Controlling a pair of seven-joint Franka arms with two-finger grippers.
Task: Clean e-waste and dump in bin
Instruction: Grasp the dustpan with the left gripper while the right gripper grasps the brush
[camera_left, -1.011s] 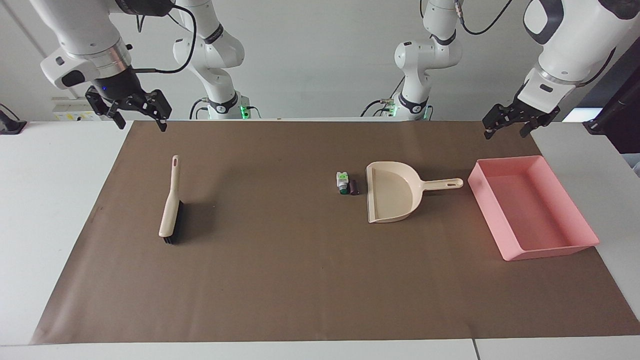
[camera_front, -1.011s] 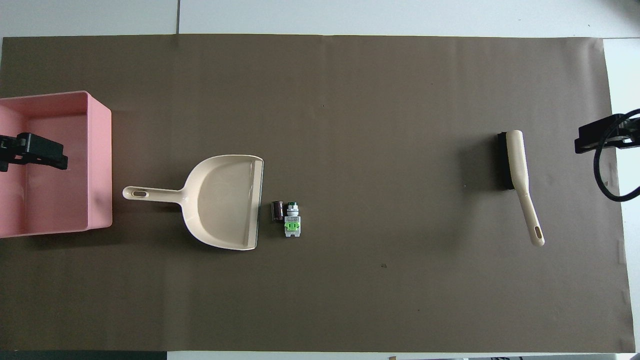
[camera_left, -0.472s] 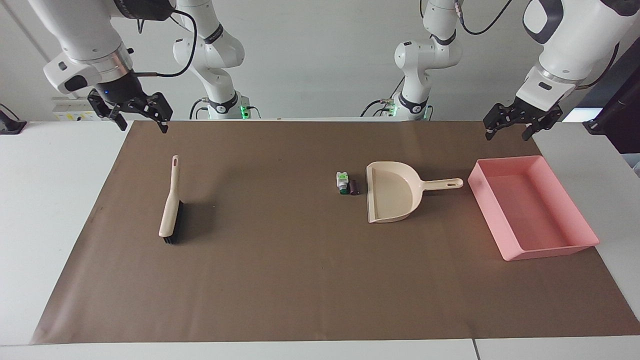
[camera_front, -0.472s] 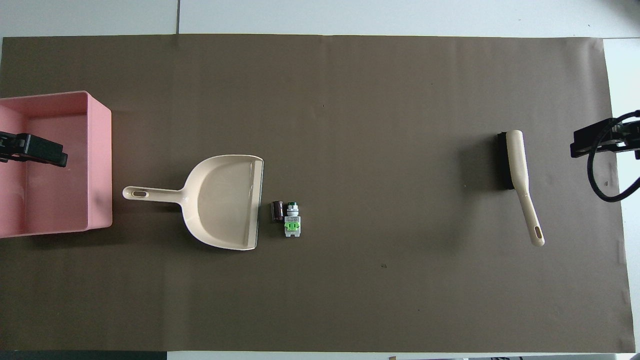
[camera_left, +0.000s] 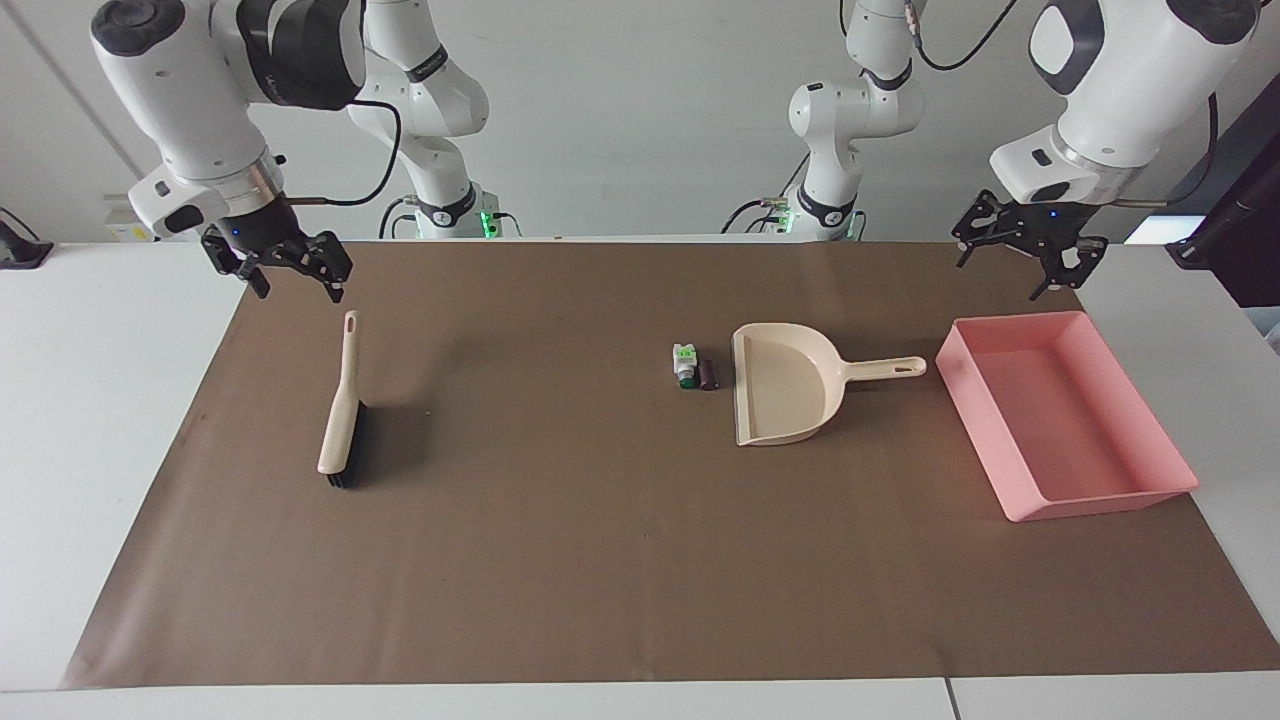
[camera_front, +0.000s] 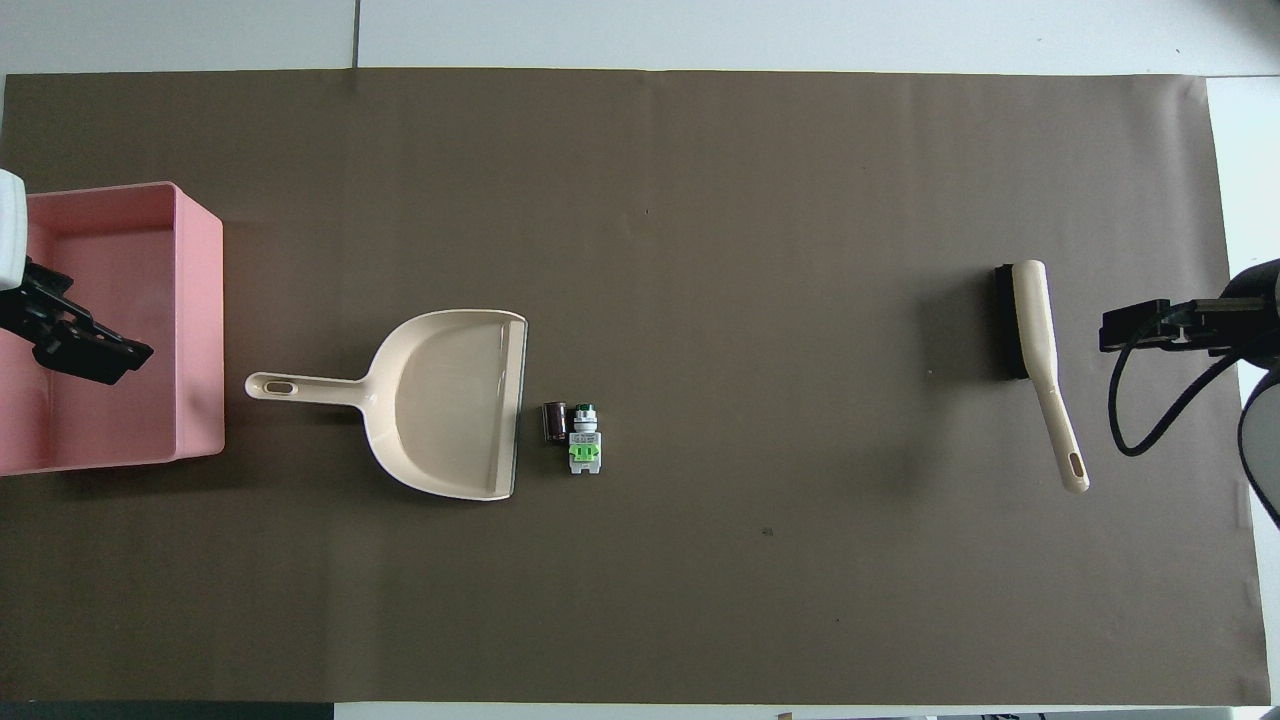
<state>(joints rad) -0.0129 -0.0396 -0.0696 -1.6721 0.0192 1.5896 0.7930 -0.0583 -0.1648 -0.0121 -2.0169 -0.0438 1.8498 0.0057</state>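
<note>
The e-waste lies on the brown mat beside the mouth of the beige dustpan (camera_left: 785, 395) (camera_front: 440, 400). It is a white-and-green component (camera_left: 685, 362) (camera_front: 583, 440) and a dark stubby cylinder (camera_left: 709, 374) (camera_front: 554, 421) between it and the pan. The pink bin (camera_left: 1100, 500) (camera_front: 205, 320) stands past the dustpan's handle, at the left arm's end. My left gripper (camera_left: 1010, 265) (camera_front: 75, 340) hangs open and empty in the air over the bin. My right gripper (camera_left: 292, 268) (camera_front: 1150, 325) hangs open and empty over the mat beside the brush's handle.
A beige hand brush (camera_left: 342, 405) (camera_front: 1040, 350) with dark bristles lies on the mat at the right arm's end, handle pointing toward the robots. The brown mat (camera_left: 600, 560) covers most of the white table.
The right gripper has come down and in over the mat. The right one moved toward the brush's handle end; the left one turned its wrist above the bin. Nothing on the mat moved.
</note>
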